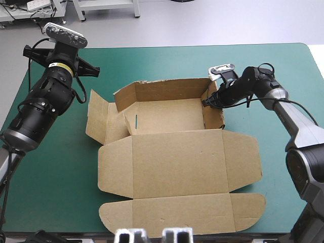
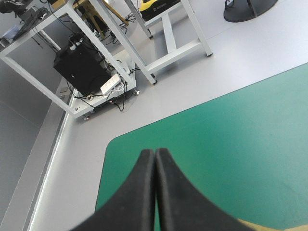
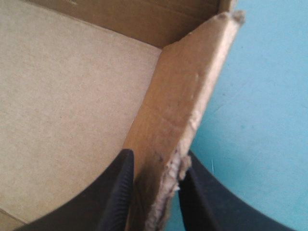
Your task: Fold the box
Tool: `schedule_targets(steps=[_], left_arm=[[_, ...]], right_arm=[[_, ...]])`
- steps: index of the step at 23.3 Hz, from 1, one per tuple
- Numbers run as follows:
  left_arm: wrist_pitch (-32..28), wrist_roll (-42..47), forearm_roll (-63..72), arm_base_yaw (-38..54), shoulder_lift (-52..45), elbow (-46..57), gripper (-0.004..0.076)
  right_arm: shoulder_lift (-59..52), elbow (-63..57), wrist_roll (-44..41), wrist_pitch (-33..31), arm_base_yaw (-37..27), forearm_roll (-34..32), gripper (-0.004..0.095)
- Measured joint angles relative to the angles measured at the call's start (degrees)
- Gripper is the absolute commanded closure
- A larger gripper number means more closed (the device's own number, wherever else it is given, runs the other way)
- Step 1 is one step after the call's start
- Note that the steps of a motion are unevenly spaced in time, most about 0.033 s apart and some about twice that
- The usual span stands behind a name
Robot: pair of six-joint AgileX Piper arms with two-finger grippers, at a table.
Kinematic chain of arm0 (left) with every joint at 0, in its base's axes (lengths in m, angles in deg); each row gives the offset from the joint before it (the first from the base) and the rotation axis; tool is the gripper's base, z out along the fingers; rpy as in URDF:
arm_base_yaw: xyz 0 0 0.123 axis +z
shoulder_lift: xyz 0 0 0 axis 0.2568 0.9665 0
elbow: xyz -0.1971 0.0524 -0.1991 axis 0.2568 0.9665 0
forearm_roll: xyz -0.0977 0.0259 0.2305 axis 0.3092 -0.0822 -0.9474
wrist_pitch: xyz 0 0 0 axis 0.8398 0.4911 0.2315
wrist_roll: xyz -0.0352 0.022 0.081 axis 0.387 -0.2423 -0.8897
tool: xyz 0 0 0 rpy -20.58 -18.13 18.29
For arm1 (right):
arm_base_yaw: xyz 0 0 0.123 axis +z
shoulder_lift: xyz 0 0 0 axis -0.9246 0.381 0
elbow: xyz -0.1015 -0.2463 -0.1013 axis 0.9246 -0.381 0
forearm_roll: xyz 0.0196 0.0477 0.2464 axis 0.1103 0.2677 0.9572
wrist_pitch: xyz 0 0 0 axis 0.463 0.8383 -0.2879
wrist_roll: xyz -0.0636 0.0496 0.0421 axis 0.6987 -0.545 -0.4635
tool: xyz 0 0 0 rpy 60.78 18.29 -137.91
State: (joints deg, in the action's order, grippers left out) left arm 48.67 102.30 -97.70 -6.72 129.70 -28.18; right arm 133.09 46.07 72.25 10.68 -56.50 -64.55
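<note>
The brown box [image 1: 177,152] lies in the middle of the table, its far part raised into a tray with back and side walls up, the lid and front flaps flat toward the near edge. My right gripper [image 1: 210,100] is at the tray's right wall [image 3: 178,110], shut on it, one black finger [image 3: 115,192] inside and one outside. My left gripper [image 2: 155,163] is shut with nothing in it, raised over the table's far left corner, apart from the box. The box's left flap [image 1: 96,116] stands loosely open.
The teal-green cover [image 1: 283,76] shows bare around the box on the right and far side. The table's far left corner [image 2: 113,144] lies just ahead of the left gripper, with the floor beyond it.
</note>
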Motion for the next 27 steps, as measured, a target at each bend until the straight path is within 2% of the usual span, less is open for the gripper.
schedule_targets(steps=[5, 11, 13, 19, 27], left_arm=[[0.20, -2.77, 1.92, 0.00, 0.00, 0.00, 0.0734], [0.47, -3.26, 3.35, 0.00, 0.00, 0.00, 0.0734], [1.88, -3.26, 3.35, 0.00, 0.00, 0.00, 0.0734], [6.28, -3.26, 3.38, 0.00, 0.00, 0.00, 0.0734], [8.87, -3.26, 3.96, 0.00, 0.00, 0.00, 0.0734]], right_arm=[[-0.06, 1.65, 0.41, -3.29, 0.00, -1.52, 0.0511], [-3.75, 15.52, -3.10, -18.49, 0.00, -6.95, 0.0511], [-5.88, 18.56, -8.38, -21.74, 0.00, -7.10, 0.0511], [-12.71, 17.57, -16.71, -22.79, 0.00, -2.48, 0.0511], [-11.79, 9.10, -16.56, -22.55, 0.00, -3.14, 0.0511]])
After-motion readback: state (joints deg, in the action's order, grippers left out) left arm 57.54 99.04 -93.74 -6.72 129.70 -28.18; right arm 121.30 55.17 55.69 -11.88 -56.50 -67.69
